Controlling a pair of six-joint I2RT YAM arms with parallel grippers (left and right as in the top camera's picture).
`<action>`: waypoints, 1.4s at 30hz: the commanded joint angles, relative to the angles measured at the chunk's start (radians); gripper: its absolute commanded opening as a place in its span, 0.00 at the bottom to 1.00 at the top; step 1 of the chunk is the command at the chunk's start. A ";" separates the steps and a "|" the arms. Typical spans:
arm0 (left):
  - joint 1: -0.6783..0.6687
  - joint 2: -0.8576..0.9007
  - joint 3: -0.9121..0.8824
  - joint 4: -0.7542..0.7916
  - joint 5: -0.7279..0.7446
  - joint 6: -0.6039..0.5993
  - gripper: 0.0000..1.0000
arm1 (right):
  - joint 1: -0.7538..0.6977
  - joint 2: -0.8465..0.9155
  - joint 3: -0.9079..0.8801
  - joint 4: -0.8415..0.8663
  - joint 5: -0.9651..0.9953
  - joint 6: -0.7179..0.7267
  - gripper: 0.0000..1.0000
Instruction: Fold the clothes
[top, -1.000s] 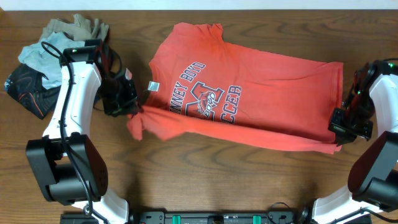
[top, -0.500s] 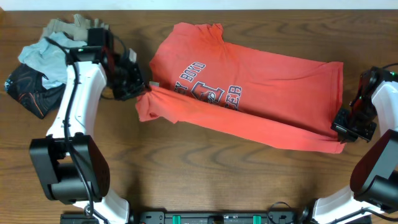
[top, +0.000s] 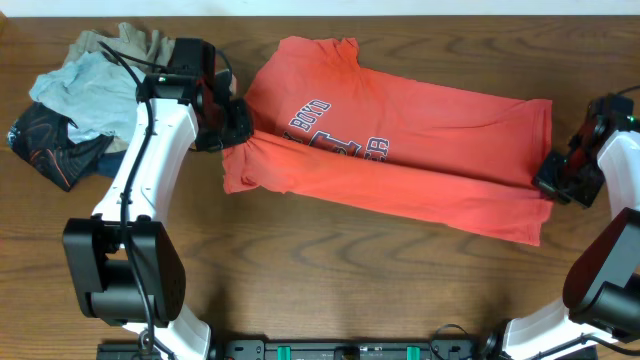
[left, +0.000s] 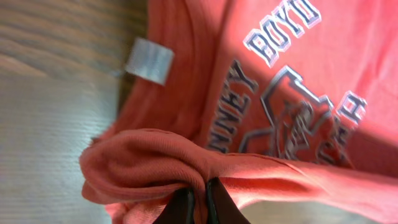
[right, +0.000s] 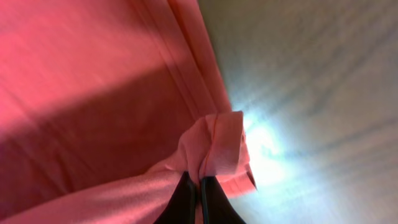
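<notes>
Lengthwise fold in hand. My left gripper and right gripper both pinched shut on T-shirt near edge. Next: carry edge across evenly, then let go.

Coral-red short-sleeved T-shirt lying on the worktop, long axis left to right. Its near edge is turned over toward the far side as a long band that covers part of the white block lettering. A small white tag sits at the left end. The band's bunched ends are pinched in the left tool and the right tool.
</notes>
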 joint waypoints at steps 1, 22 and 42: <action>0.000 -0.006 -0.001 0.038 -0.086 -0.046 0.12 | -0.008 -0.006 0.000 0.026 -0.023 0.010 0.12; -0.002 -0.005 -0.060 0.011 -0.086 -0.045 0.56 | -0.008 -0.006 -0.135 0.051 -0.030 0.010 0.38; -0.002 -0.004 -0.349 0.194 -0.184 -0.034 0.58 | -0.010 -0.006 -0.330 0.256 0.135 0.010 0.14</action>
